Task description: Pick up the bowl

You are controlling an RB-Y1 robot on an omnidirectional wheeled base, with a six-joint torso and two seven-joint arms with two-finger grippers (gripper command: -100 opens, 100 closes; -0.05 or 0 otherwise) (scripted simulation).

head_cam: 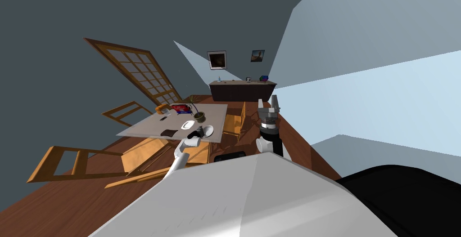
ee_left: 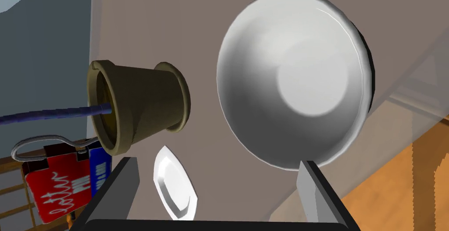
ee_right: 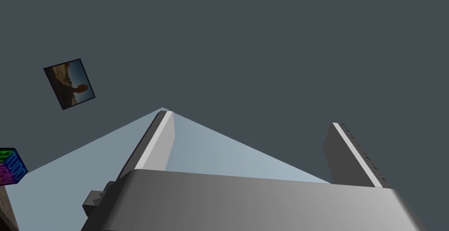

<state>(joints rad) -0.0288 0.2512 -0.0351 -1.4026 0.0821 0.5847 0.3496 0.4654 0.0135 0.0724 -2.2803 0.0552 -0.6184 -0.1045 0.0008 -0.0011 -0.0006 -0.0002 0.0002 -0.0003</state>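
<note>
— Head view first. Spot the bowl?
— Yes: a white bowl (head_cam: 208, 130) on the pale table (head_cam: 148, 128), close to the near edge, just beside a white plate (head_cam: 187, 124) and a brown pot (head_cam: 200, 117).
— Any gripper by it?
— The left gripper (head_cam: 196, 135), low over the tabletop, right next to the bowl.
— And the other one?
— The right gripper (head_cam: 268, 103), up high off the table's side, above the wooden floor (head_cam: 67, 203), well apart from the bowl. Also a wooden chair (head_cam: 135, 151) at the table's near side.
— Left wrist view now.
— Looks along the left gripper: fingers spread wide, pinching nothing. Puts the bowl upright on the tabletop, just ahead of one fingertip, with the rim meeting that tip. Cannot tell about contact. Puts the plate between the fingers, nearer the darker one. Puts the pot ahead of that darker finger, with a blue stem (ee_left: 52, 113) coming out of it. Adds a red and blue box (ee_left: 57, 184) with a wire clip, past the pot.
— Right wrist view?
— Looks along the right gripper: fingers spread apart, empty.
</note>
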